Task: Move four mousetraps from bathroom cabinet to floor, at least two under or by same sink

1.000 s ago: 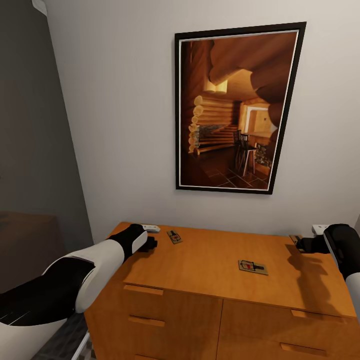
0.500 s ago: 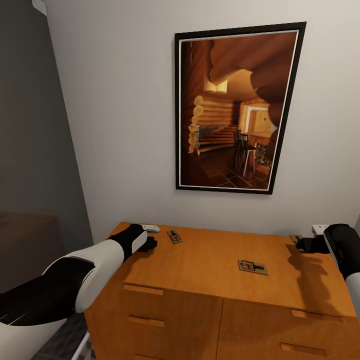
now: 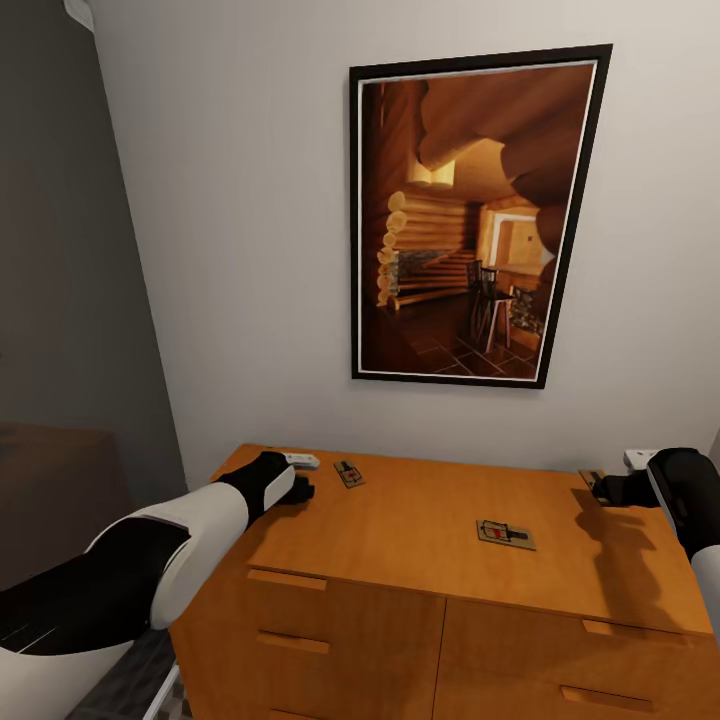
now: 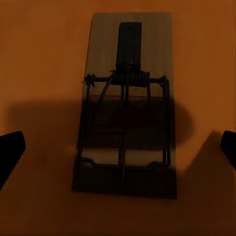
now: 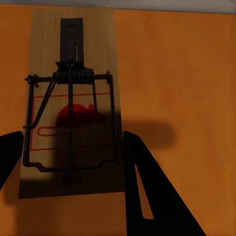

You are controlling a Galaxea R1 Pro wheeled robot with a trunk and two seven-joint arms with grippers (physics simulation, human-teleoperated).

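The orange-brown cabinet stands against the wall with mousetraps on its top. One mousetrap lies near the back left and another mousetrap lies right of the middle. My left gripper hovers over the top's left end. It is open, fingertips far apart, with a mousetrap flat on the wood between them, untouched. At the right end, my right gripper has its fingers against both long edges of a mousetrap that lies on the top.
A large framed picture of a log interior hangs on the white wall above the cabinet. Drawer fronts with slab pulls face me. A dark grey wall rises at the left, and patterned floor shows below it.
My left arm has eased slightly lower over the cabinet's left end. The right arm and the mousetraps have not moved.
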